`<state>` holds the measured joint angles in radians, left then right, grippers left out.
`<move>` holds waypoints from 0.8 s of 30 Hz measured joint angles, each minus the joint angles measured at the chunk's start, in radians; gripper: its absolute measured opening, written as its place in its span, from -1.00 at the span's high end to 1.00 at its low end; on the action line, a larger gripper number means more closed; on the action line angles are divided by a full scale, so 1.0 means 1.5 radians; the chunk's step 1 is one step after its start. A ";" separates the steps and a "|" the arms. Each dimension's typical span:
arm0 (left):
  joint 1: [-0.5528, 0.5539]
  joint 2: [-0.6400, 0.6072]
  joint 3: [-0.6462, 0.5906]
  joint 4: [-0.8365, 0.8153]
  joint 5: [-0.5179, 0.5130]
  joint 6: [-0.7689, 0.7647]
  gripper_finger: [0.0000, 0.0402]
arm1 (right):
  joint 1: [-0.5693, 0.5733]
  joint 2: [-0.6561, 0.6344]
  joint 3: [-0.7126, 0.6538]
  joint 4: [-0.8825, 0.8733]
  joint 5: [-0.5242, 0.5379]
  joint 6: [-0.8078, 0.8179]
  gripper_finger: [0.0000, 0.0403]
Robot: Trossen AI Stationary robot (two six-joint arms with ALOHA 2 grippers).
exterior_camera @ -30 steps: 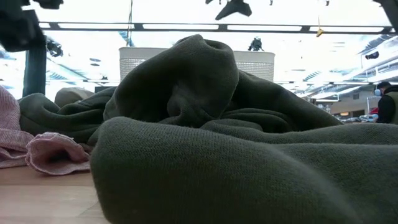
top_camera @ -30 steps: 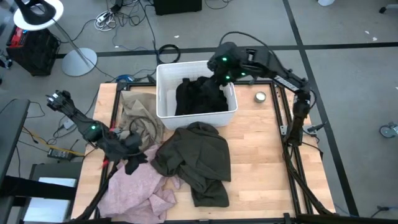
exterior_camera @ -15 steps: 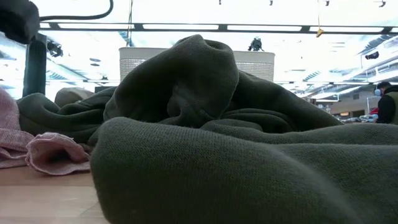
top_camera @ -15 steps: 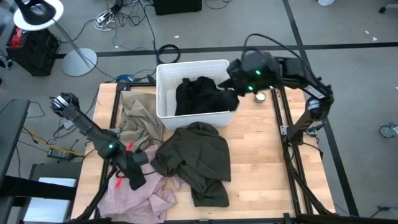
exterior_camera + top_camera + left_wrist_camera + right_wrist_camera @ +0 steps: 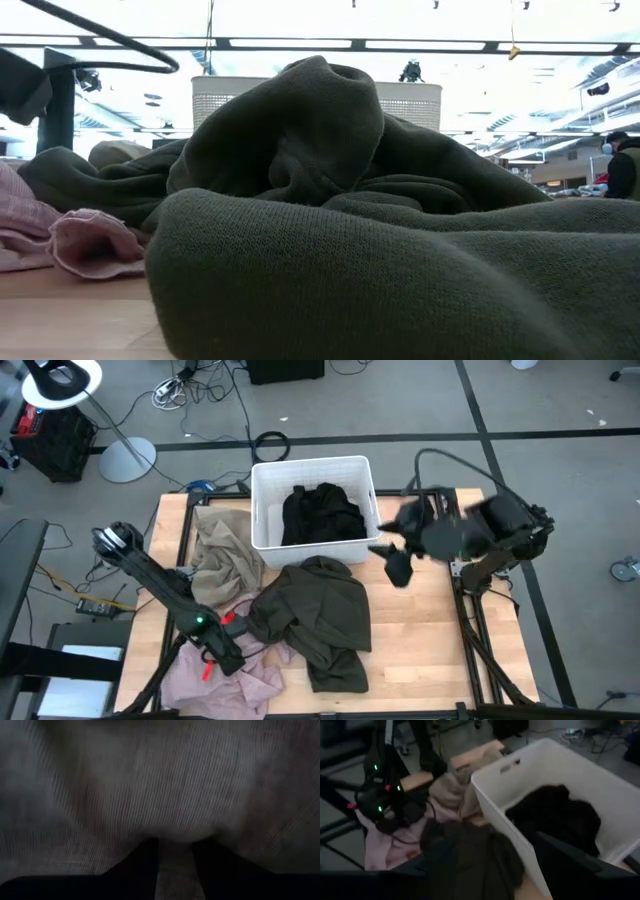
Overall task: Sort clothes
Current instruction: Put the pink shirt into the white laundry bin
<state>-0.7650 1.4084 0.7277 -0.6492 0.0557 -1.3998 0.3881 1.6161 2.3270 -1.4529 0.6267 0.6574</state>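
Observation:
The pale pink garment [image 5: 250,685] lies crumpled at the table's near left and also shows in the low view [image 5: 90,245]. My left gripper [image 5: 228,658] is down on it, fingers close together on its cloth [image 5: 175,870]. The olive green garment [image 5: 320,610] lies heaped mid-table. The beige garment [image 5: 215,545] lies left of the white bin [image 5: 310,548]. The black garment [image 5: 320,515] lies inside the bin. My right gripper [image 5: 397,568] is open and empty in the air right of the bin. No teal garment shows. My left gripper comes at the pink garment from above, slanting toward the near edge. Its two fingers [image 5: 145,865] are sunk into the ribbed cloth, with a narrow strip of cloth [image 5: 175,862] between them. One layer or several, I cannot tell. The garment lies on the table.
The bin stands at the table's far middle and also shows in the right wrist view [image 5: 505,815]. Bare wood shows at the table's right [image 5: 440,630]. The olive heap fills the low view [image 5: 350,250]. A person stands far off in the room [image 5: 628,165].
My right gripper has left the black garment in the bin and swung toward the table's right and near side, empty. My left gripper has gone toward the near edge and down onto the pink garment, whose heap has been pressed lower.

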 joint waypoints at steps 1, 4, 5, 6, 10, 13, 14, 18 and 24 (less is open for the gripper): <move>0.000 0.012 0.000 0.012 -0.004 0.002 0.38 | 0.019 0.000 -0.006 -0.014 0.011 0.022 -0.25; 0.000 0.043 0.001 0.031 -0.006 0.004 0.44 | 0.072 0.000 -0.042 -0.043 0.051 0.087 -0.24; 0.000 0.048 0.001 0.037 -0.006 0.007 0.50 | 0.094 0.000 -0.057 -0.061 0.076 0.116 -0.23; 0.000 0.052 0.001 0.046 -0.006 0.011 0.58 | 0.114 0.000 -0.073 -0.079 0.103 0.148 -0.23; 0.001 0.058 0.002 0.078 -0.011 0.021 0.94 | 0.188 -0.010 -0.165 -0.077 0.183 0.256 -0.19; 0.000 0.057 0.001 0.082 -0.018 0.021 0.97 | 0.226 -0.021 -0.249 -0.078 0.193 0.353 -0.15; 0.000 0.056 0.001 0.082 -0.018 0.021 0.98 | 0.238 -0.026 -0.279 -0.079 0.196 0.392 -0.14; 0.001 0.036 0.004 0.066 -0.024 0.013 0.99 | 0.282 -0.039 -0.415 -0.078 0.196 0.542 -0.06; 0.001 -0.014 0.083 -0.053 -0.060 0.005 0.99 | 0.331 -0.058 -0.618 0.012 0.192 0.713 0.09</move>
<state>-0.7643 1.3877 0.8516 -0.7286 -0.0336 -1.3918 0.8843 1.5292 1.4006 -1.4351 0.9150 1.7265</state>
